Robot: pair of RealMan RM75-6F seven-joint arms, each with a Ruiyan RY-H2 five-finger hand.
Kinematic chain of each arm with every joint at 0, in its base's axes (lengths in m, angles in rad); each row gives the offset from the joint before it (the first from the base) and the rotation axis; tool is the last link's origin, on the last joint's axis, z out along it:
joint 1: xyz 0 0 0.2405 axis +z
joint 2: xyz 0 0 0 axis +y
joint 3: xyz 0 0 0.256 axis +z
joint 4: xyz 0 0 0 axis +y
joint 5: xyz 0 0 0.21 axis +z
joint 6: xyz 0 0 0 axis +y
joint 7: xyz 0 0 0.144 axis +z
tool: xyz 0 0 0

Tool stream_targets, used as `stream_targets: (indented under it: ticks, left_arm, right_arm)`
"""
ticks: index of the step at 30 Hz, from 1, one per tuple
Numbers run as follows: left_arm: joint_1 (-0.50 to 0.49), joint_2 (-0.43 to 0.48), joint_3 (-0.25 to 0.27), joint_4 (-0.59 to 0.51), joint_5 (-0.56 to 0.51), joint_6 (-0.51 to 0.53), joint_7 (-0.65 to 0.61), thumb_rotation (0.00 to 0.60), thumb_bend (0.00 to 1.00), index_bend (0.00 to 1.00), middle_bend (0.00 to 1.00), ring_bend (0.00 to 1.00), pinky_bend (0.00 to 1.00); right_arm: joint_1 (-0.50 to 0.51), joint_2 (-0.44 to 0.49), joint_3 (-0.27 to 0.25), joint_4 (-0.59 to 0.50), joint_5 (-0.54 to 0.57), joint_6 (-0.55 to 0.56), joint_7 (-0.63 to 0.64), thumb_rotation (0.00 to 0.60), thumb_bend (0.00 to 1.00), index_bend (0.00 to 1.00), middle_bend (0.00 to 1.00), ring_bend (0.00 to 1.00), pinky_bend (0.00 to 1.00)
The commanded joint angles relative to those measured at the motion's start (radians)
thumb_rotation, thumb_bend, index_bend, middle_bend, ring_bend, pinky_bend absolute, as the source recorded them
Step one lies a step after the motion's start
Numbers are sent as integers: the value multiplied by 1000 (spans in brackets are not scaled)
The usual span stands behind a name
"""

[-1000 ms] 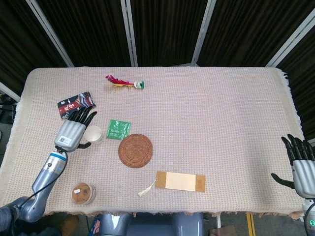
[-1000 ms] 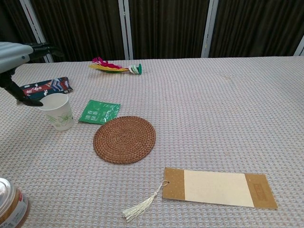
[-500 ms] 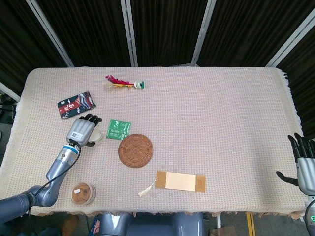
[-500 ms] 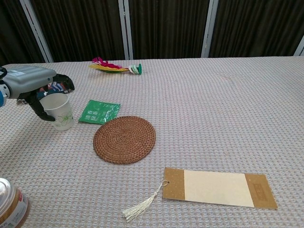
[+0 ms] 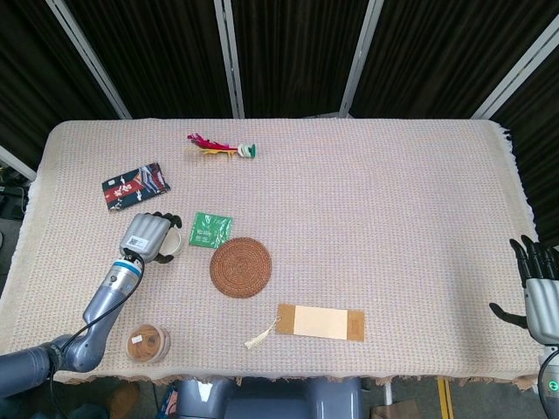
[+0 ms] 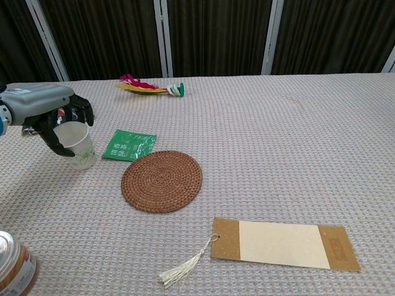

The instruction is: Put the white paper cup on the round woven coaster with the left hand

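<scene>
Chest view: left hand (image 6: 52, 117) has come down from above and its fingers now wrap the white paper cup (image 6: 79, 148), a grasp likely forming. Cup stands on the tablecloth (image 6: 278, 135), left of the round woven coaster (image 6: 162, 180), not touching it. Right hand (image 5: 540, 292) idles, fingers spread, holding nothing.

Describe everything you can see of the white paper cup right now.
The white paper cup stands upright and open-topped on the woven tablecloth, with a faint green print low on its side. The left robot hand wraps its rim and upper wall, dark fingers curled over the far side, thumb in front. It stands left of the green packet, apart from the round woven coaster. Whether it holds anything cannot be seen.
</scene>
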Motion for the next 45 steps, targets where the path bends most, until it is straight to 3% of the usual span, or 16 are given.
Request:
stream_targets:
  ticks: [1,10,19,35,37,40,43,45]
  left_arm:
    - [6,37,2,-67,-3,27,7,600,177,371,393,388,489]
    - [8,110,6,-252,36,95,37,600,255,370,394,388,499]
    - [-7,90,11,-346,83,127,36,600,248,370,393,388,499]
    - [-112,-132,-5,-200,1,91,115,600,211,371,389,387,497]
    - [-125,-155,-9,-181,-10,84,117,600,146,361,359,357,482]
    - [-134,-167,-7,-175,-17,81,125,600,14,243,181,185,380]
    - [-138,-167,-2,-191,-28,86,140,600,0,61,15,20,226]
    - [-136,-154,-3,-217,-23,102,141,600,0,11,0,0,165]
  right_arm:
    - [1,3,0,-3,0,-4,7,600,0,0,0,0,0]
    - [1,13,1,-5,5,-12,30,600,0,0,0,0,0]
    - [1,17,3,-2,8,-14,44,600,0,0,0,0,0]
    - [5,19,10,14,32,-31,57,600,0,0,0,0,0]
    - [6,19,12,17,35,-34,60,600,0,0,0,0,0]
    - [7,20,13,19,38,-36,63,600,0,0,0,0,0]
    - [6,21,13,19,38,-34,67,600,0,0,0,0,0]
    - [4,23,12,17,35,-30,71,600,0,0,0,0,0]
